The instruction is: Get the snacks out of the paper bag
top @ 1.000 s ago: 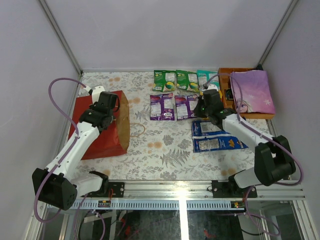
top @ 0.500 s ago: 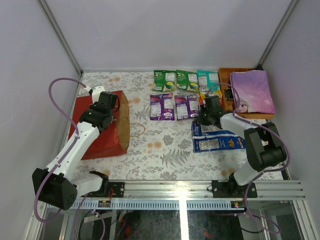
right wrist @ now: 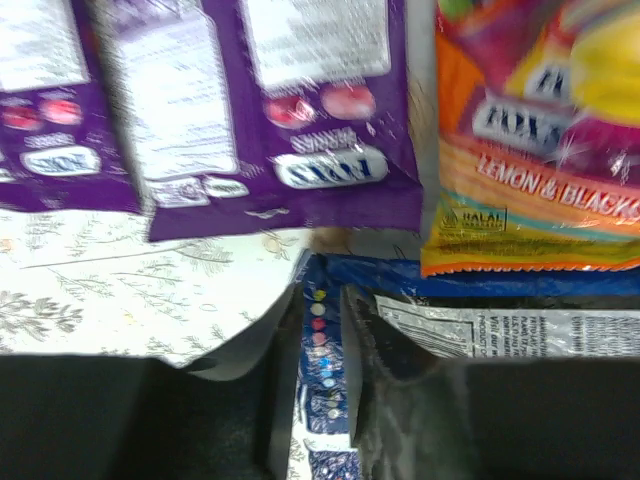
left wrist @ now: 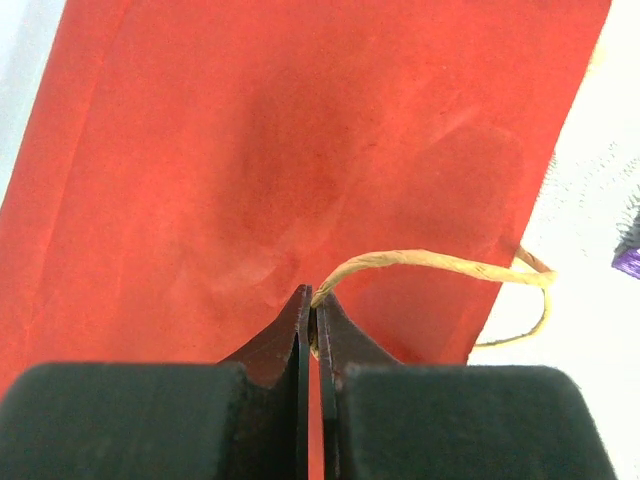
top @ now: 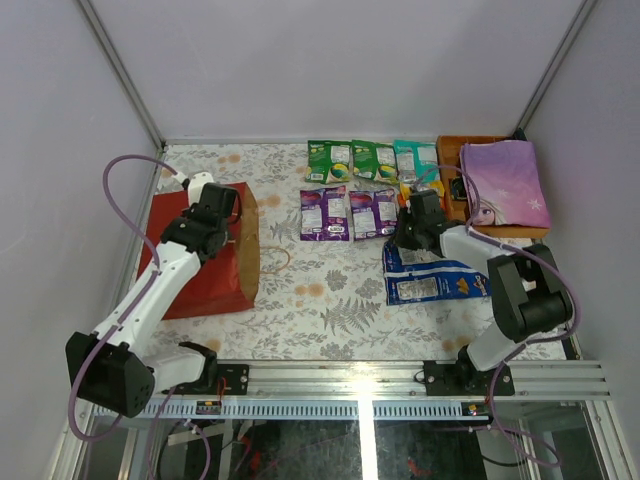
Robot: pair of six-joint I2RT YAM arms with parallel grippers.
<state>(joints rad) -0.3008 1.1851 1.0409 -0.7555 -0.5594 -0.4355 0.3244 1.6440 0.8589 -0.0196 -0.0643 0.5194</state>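
Observation:
The red paper bag (top: pixel 205 265) lies on its side at the left, mouth toward the middle. My left gripper (top: pixel 222 205) is shut on its twine handle (left wrist: pixel 430 262), pinched at the fingertips (left wrist: pixel 314 300) over the red paper bag (left wrist: pixel 250 150). Snacks lie at the back: green packets (top: pixel 328 160), a teal one (top: pixel 410 157), purple ones (top: pixel 325 213) and a yellow-red one (right wrist: pixel 540 150). My right gripper (top: pixel 403 232) sits low at the large blue bag's (top: pixel 430 275) far left corner. Its jaws (right wrist: pixel 322 300) stand slightly apart, the blue bag's (right wrist: pixel 480 285) edge flat between them.
An orange-brown wooden tray (top: pixel 455 150) at the back right holds a purple princess book (top: pixel 505 185). A second twine handle loop (top: pixel 272 262) lies on the floral tablecloth by the bag's mouth. White walls close in the table on three sides.
My right gripper came down and toward the front onto the blue bag's corner, then parted its jaws a little. The left arm kept its grip on the handle and barely shifted.

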